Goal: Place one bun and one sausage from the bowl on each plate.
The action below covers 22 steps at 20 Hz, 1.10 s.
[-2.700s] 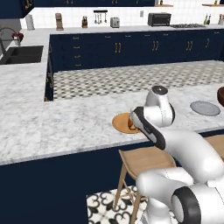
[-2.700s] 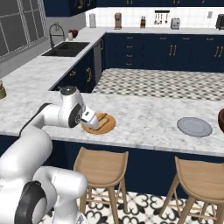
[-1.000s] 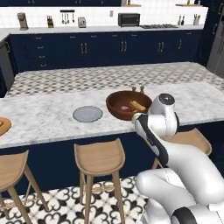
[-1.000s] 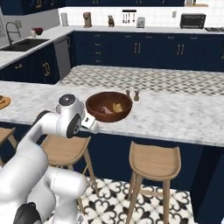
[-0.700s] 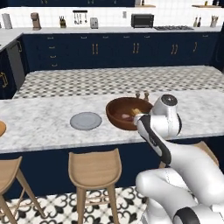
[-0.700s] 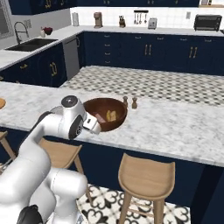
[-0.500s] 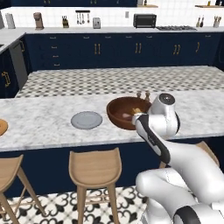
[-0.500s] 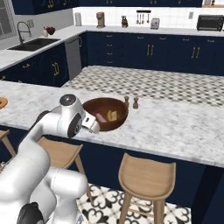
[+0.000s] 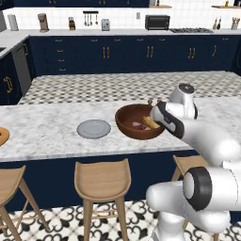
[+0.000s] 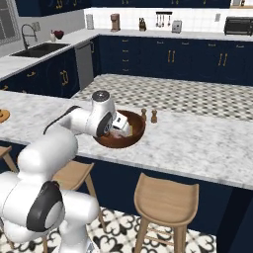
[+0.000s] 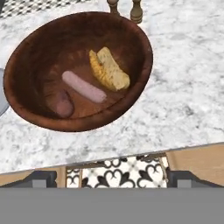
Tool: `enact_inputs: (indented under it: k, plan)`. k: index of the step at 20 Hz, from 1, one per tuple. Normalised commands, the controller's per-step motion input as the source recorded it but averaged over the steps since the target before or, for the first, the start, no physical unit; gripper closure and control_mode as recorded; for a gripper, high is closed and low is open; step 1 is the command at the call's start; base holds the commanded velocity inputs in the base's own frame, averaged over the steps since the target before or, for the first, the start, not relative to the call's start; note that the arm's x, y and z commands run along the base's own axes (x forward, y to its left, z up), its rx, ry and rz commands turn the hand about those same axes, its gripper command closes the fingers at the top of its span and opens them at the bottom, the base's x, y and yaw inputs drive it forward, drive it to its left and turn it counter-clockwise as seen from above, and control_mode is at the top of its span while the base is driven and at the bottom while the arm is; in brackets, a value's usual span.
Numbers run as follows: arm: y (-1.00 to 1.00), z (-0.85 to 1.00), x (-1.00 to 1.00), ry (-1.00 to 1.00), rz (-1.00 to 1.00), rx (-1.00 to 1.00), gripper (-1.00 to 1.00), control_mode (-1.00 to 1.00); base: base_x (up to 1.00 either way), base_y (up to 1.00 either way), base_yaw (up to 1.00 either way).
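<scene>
Tool [image 11: 112, 177] hung with jaws wide apart, nothing held, just short of wooden bowl [image 11: 131, 83]. Bun [image 11: 109, 68] and two sausages [image 11: 83, 86] lay inside, ahead of it. Grey plate [image 9: 93, 128] beside bowl looked bare, so plenty left.

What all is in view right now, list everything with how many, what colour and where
bowl: one, dark reddish-brown wood, on the marble island counter
bun: one, golden-yellow, inside the bowl
sausages: two, pinkish and reddish-brown, inside the bowl beside the bun
grey plate: one, on the counter beside the bowl
wooden plate: one, orange-tan, at the counter's far end, cut off by the frame
salt and pepper mills: two, brown, just behind the bowl
stools: tan wood, under the counter
gripper: one, dark fingertips, open, near the bowl's near rim
</scene>
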Motion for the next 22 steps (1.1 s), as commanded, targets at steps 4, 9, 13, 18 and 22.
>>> enact_inputs:
  k: [4, 9, 13, 18, 22]
  plan:
    - [-0.05, -0.35, 1.00, 0.16, 0.10, -0.05, -1.00, -1.00, 0.00, 0.00, 0.00]
    - [0.00, -0.81, 1.00, 0.09, 0.12, -0.11, -1.00, -1.00, 0.00, 0.00, 0.00]
    - [0.00, -0.46, 0.79, 0.06, 0.13, -0.09, -1.00, -1.00, 0.00, 0.00, 0.00]
    - [-0.12, -0.48, 0.50, 0.08, 0.03, -0.11, -1.00, -1.00, 0.00, 0.00, 0.00]
    - [0.00, -0.34, 0.39, 0.07, 0.00, -0.11, -1.00, -1.00, 0.00, 0.00, 0.00]
